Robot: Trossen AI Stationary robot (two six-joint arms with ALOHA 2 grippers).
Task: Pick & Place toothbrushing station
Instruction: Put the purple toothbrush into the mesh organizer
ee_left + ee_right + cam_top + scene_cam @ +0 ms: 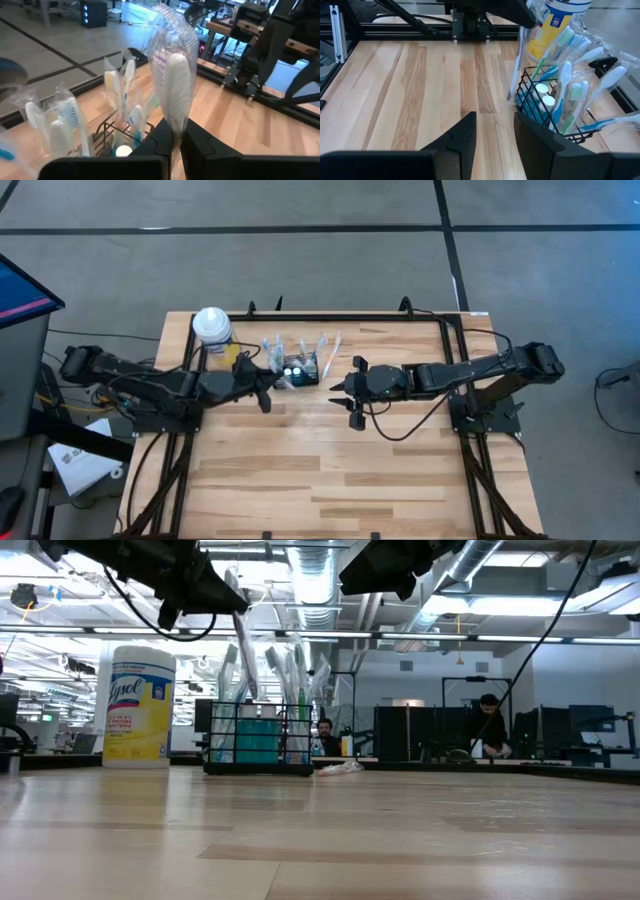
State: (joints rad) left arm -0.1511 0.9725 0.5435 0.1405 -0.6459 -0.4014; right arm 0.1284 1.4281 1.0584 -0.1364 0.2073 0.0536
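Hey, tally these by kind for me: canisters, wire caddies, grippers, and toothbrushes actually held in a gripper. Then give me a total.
canister: 1
caddy: 1
grippers: 2 (left gripper, right gripper)
toothbrush held, wrapped, in the left gripper: 1
Total: 5

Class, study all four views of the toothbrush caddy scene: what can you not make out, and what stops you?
- Caddy contents, high view: too small to count the toothbrushes.
- Wrapped toothbrush in the shut left gripper, left wrist view: its lower end is hidden between the jaws.
- Right gripper, low view: its jaws are cut off by the top edge.
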